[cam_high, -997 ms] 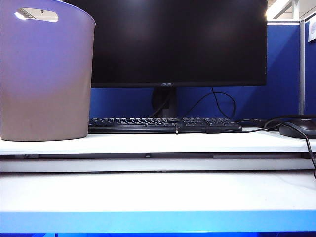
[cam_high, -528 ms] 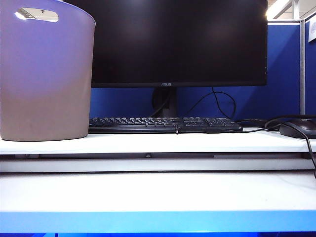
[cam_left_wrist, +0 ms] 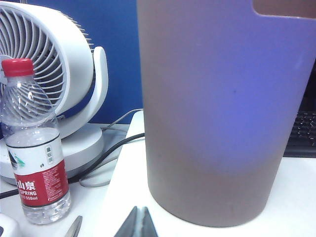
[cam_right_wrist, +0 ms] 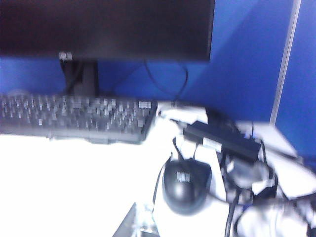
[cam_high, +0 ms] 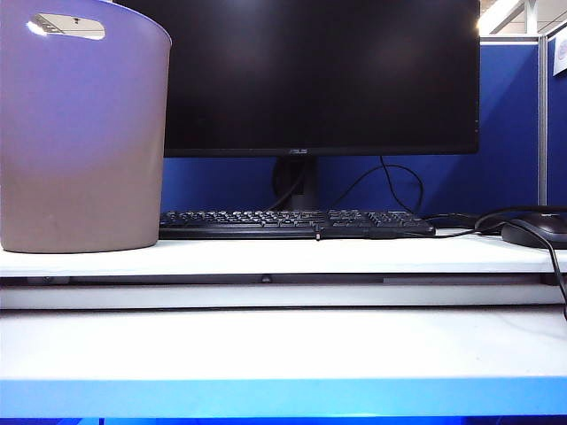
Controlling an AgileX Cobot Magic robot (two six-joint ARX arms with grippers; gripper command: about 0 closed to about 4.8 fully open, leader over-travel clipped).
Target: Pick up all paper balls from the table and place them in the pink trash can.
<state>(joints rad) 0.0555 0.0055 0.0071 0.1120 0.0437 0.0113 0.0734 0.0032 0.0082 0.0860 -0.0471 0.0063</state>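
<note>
Balls: I see no paper balls on the table (cam_high: pixel 283 345); maybe they are inside the pink trash can (cam_high: pixel 80 133), at the table's back left.
Feel: light, soft; squeeze round the middle.
Left gripper (cam_left_wrist: pixel 138 224): clenched, empty, near the can.
Right gripper (cam_right_wrist: pixel 140 222): clenched, empty, blurry, near the mouse (cam_right_wrist: pixel 186 183).

Left pincer (cam_left_wrist: pixel 138 223) closed, fingertips together; right pincer (cam_right_wrist: pixel 139 220) seemingly closed too, though blurred.

The big pink trash can (cam_high: pixel 84 133) stands upright on the white desk (cam_high: pixel 283 354), just ahead of the left end effector (cam_left_wrist: pixel 139 224). Its side fades from purple to brown. An oval handle hole sits near its rim.
</note>
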